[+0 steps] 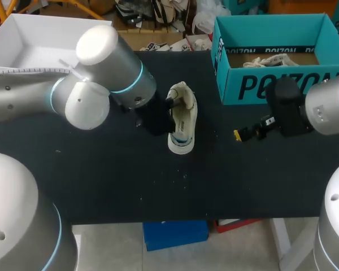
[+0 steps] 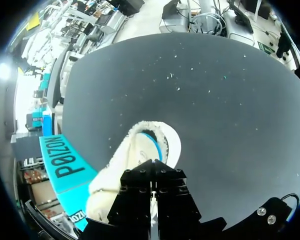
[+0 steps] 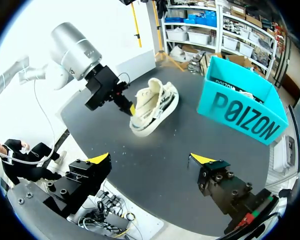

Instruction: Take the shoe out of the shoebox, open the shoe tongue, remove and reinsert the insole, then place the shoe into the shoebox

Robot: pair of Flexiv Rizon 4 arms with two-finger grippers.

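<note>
The cream shoe (image 3: 155, 106) is out of the box and lies on the dark surface (image 1: 130, 180), right at the tip of the left tool (image 3: 131, 109). The tool's yellow end presses against the shoe's side near the opening. From the left wrist view the shoe sits directly under and just ahead of this tool, with its opening and a bluish lining showing past the black body. The tool's tips are hidden there, so I cannot tell whether it is clamped on the shoe or only resting against it. The right tool (image 3: 151, 160) stands wide open with nothing in it. The shoe is ahead of it and well apart. The teal shoebox (image 1: 277, 84) stands open beyond the right tool, also apart from it, on the far side of the shoe from the left tool.
</note>
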